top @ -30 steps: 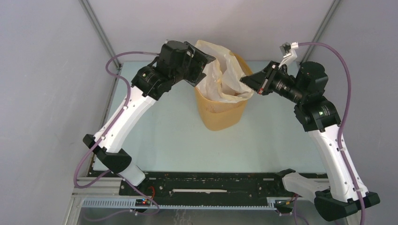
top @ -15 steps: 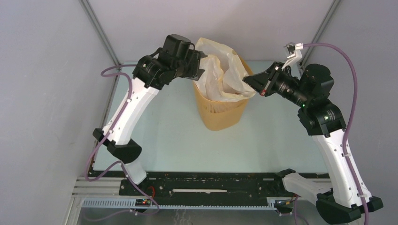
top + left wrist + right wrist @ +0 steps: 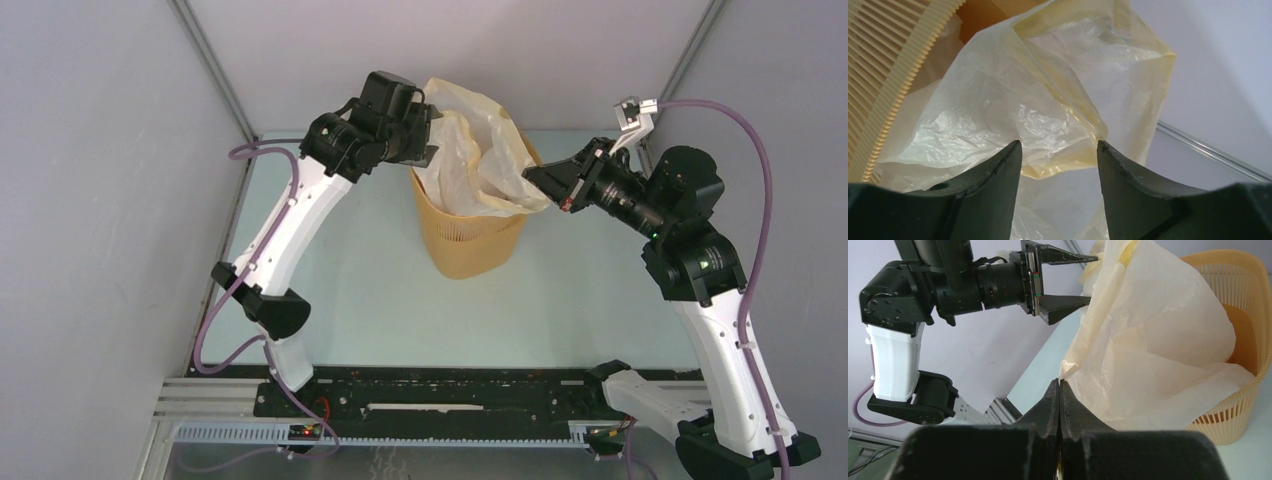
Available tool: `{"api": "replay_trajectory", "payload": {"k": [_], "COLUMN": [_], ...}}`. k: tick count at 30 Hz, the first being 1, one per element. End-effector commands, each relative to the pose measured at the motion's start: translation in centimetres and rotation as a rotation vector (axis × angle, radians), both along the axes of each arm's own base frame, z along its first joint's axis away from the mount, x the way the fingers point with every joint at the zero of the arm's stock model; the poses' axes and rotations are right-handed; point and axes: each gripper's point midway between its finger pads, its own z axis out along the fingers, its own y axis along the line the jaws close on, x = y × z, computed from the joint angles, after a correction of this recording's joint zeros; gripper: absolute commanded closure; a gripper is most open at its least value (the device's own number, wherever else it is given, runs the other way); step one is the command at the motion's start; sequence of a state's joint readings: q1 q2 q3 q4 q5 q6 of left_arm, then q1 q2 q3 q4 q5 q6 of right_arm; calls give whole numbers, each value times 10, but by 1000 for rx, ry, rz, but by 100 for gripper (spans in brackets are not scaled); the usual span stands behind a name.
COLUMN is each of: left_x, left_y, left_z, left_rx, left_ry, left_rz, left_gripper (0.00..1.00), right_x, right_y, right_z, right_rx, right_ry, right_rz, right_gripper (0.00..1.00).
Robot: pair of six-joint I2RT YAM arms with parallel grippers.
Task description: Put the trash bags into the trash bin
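One trash bag [image 3: 478, 165] sits partly inside the trash bin [image 3: 470, 245] on the desk [image 3: 360, 280], its upper part standing above the rim. My right hand [image 3: 1059, 383] is closed, pinching the bag's edge. My left hand [image 3: 1058, 146] is partly open at the opposite edge, gripping nothing.

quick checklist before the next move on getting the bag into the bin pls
1. Grip of the right pincer on the thin, translucent whitish plastic bag: ok, shut on its edge.
2. Readiness of the left pincer: ok, open, bag's rim in front of it, ungripped.
3. Stance of the yellow-orange slotted plastic bin: ok, upright.
4. Bag inside bin: not ok, much of it billows above the rim.
5. Bag bottom seated on the bin floor: cannot tell, hidden.
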State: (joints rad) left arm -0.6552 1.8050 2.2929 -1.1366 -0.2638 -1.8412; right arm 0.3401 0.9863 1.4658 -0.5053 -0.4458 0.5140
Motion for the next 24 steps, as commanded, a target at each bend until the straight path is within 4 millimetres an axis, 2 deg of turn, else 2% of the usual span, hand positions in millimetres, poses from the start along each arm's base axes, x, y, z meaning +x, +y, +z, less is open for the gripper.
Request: {"api": "replay_trajectory", "payload": {"k": [1,4,7,13,19,24], "left_x": [-16,-20,-13,5,21,29], "left_y": [2,-8,-6,-8,-10,-19], "left_z": [54,60,52,57,42,35], "left_rx": [-63,-94,-88,-151,-131,-140], "left_ry": [-134,-145,-127,-136,-117,-105], "left_rz": [12,-10,15,55,65,54], "left_gripper": [37,33,32,37,40,41], "right_x": [4,6,7,9,10,10], "right_y": [-2,0,1,1,1,1], "right_z": [-1,-3,-3,-5,-5,-4], "right_rx": [-5,1,5,2,1,-5], "right_ry": [-22,-13,-8,0,-5,-3], "right_rz": [-15,-10,-5,-10,-10,-11], "right_gripper": [100,100,100,100,100,100]}}
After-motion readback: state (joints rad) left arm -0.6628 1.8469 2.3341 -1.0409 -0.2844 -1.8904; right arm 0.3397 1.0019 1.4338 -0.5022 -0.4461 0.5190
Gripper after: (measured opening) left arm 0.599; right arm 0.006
